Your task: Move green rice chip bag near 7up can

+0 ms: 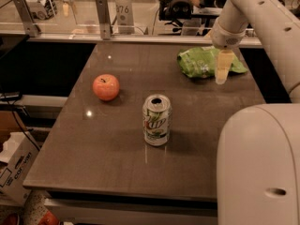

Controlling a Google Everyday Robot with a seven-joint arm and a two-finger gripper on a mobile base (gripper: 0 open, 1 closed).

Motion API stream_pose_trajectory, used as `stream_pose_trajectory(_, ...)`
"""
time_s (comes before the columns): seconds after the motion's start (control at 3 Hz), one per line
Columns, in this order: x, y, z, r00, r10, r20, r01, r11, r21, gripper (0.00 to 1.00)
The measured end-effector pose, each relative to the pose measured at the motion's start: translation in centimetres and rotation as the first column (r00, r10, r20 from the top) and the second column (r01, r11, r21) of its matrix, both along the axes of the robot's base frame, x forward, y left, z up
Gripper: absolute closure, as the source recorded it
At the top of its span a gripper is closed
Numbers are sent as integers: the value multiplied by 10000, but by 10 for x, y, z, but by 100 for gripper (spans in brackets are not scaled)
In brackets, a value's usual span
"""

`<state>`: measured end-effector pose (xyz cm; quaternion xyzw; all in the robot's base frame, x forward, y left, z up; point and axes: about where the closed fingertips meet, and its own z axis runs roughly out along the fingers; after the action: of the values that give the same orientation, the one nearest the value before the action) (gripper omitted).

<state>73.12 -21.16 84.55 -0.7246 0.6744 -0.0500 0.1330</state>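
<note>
The arm reaches in from beyond and right of the 7up can, its forearm slanting down to the wrist. The gripper hangs straight down from there, over the right part of the green rice chip bag. It is open, but I cannot tell whether it touches the bag.

The bag lies well beyond and right of the can, close to the table's far edge. The can stands upright with open tabletop on every side. An apple sits to the can's left, well apart.
</note>
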Motion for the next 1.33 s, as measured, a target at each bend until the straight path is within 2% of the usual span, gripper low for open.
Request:
stream_pose_trajectory(0.33, 4, 2, -8, 9998, 121, -143, -124, 9997, -219, 0)
stream_pose_trajectory(0.67, 6, 3, -12, 9996, 77, -268, -89, 9990, -433, 16)
stream_pose_trajectory(1.33, 2, 3, -9, 9993, 92, -376, -114, 9982, -588, 62)
